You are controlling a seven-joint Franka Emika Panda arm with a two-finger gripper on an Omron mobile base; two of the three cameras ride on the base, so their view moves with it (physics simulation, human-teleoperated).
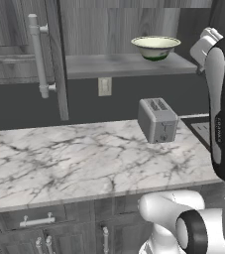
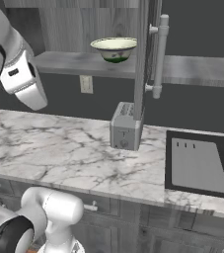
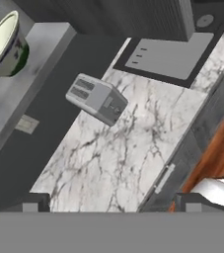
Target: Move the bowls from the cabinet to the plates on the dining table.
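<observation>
end effector [image 3: 108, 205] hanging fully open and empty, reaching phase: next needing to rise to the bowl [image 1: 155, 47] on the cabinet [image 1: 129, 64] shelf above the toaster [image 1: 157, 120].

bowl [image 1: 155, 47] sits on the open cabinet [image 1: 129, 64] shelf, doors swung out either side; outlet [image 1: 104, 86] on the wall just under the shelf; toaster [image 1: 157, 120] on the counter [image 1: 59, 158] below, slightly right of the bowl, near the back wall; sink [image 2: 197, 165] right of the toaster; drawers [image 1: 37, 221] under the counter front
</observation>
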